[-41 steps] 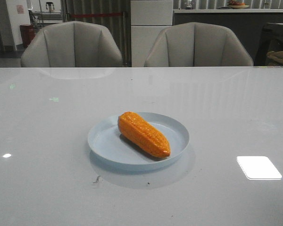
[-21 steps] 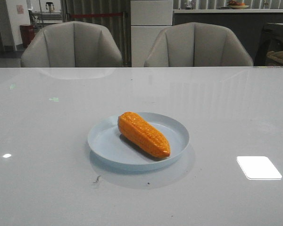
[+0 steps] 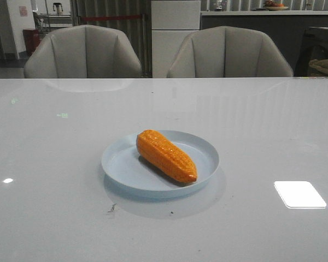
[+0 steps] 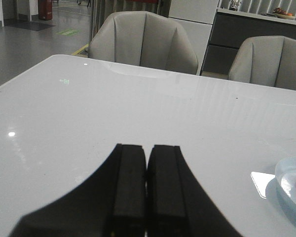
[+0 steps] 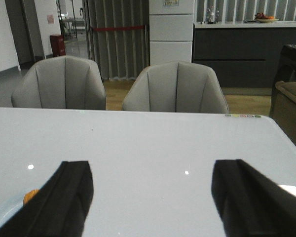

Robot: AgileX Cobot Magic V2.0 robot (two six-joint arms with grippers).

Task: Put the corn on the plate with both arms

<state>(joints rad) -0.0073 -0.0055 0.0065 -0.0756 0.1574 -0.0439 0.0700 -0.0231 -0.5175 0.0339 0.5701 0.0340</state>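
Looks basically done: corn point(image 3: 166, 155) sits diagonally inside the plate point(image 3: 120, 164), my left gripper point(image 4: 146, 185) is pressed together empty, right gripper point(image 5: 150, 197) spread wide, both clear.

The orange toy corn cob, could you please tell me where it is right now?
In the front view, the glossy orange toy corn cob lies diagonally inside the round pale blue plastic plate near the middle of the white table, its tapered end toward the robot's right.

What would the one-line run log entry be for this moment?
corn: lying on plate | left end effector: shut, empty | right end effector: open, empty | both away from plate | placement looks done
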